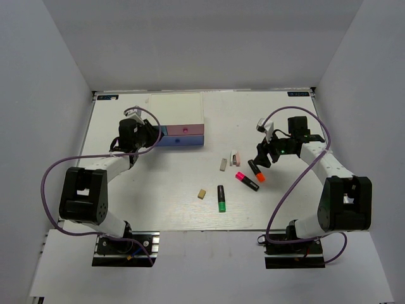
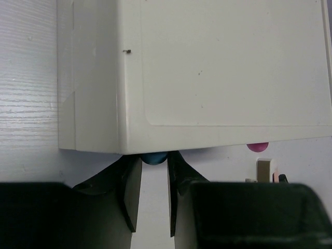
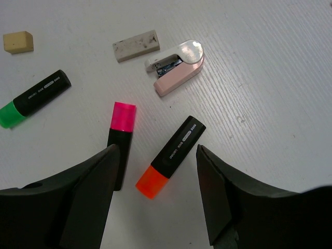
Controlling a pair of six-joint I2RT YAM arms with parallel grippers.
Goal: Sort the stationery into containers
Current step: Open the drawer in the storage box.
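Observation:
The white-topped box (image 1: 177,111) stands at the back left, with a pink-red drawer (image 1: 183,129) above a light blue drawer (image 1: 180,140). My left gripper (image 1: 152,135) is at the box front. In the left wrist view its fingers (image 2: 132,187) close on the blue knob (image 2: 154,158) from both sides. My right gripper (image 1: 262,158) is open and hovers over the orange highlighter (image 3: 174,155), which lies on the table between its fingers (image 3: 98,181). Beside the orange one lie the pink highlighter (image 3: 122,135) and the green highlighter (image 3: 33,98).
A tan eraser (image 3: 18,42), a grey eraser (image 3: 136,45) and a white-and-pink stapler (image 3: 179,70) lie beyond the highlighters. The pink knob (image 2: 258,147) shows to the right of the blue one. White walls enclose the table (image 1: 304,209) on three sides.

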